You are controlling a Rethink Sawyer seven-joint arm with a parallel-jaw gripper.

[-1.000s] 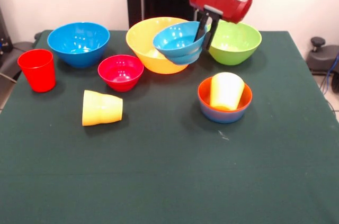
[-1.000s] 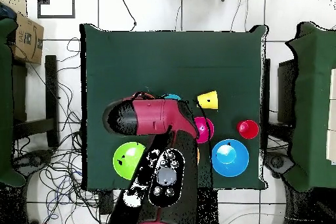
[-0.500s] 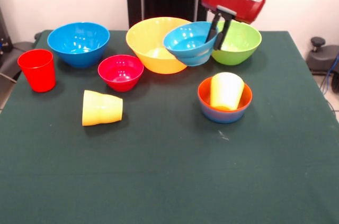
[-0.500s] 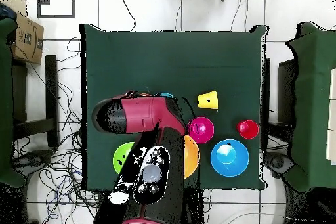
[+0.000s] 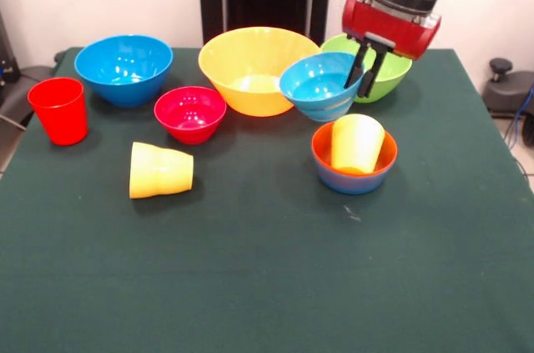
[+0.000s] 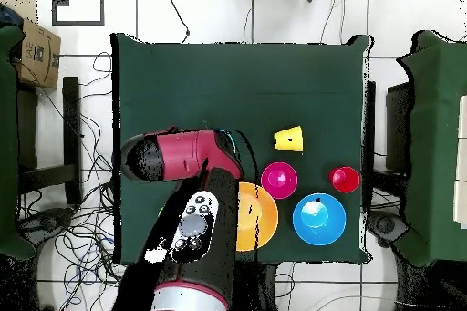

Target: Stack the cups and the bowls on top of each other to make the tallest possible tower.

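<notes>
My gripper (image 5: 361,84) is shut on the rim of a small light-blue bowl (image 5: 317,88) and holds it tilted in the air. The bowl hangs in front of the lime green bowl (image 5: 395,76), just behind and left of the tower (image 5: 354,171). That tower is an orange-red bowl nested in a small blue one, with a pale yellow cup (image 5: 356,141) standing in it. A large yellow-orange bowl (image 5: 249,68), a crimson bowl (image 5: 190,113), a medium blue bowl (image 5: 123,68), a red cup (image 5: 58,109) and a yellow cup (image 5: 160,169) on its side rest on the table.
The green cloth (image 5: 267,278) runs bare toward the near edge. From overhead the arm (image 6: 187,225) covers the gripper and the green bowl, while the yellow cup (image 6: 288,139), crimson bowl (image 6: 279,180), red cup (image 6: 345,179) and blue bowl (image 6: 319,218) show.
The gripper has carried the light-blue bowl to the right and a little lower in the front view, from over the large yellow-orange bowl to in front of the green one.
</notes>
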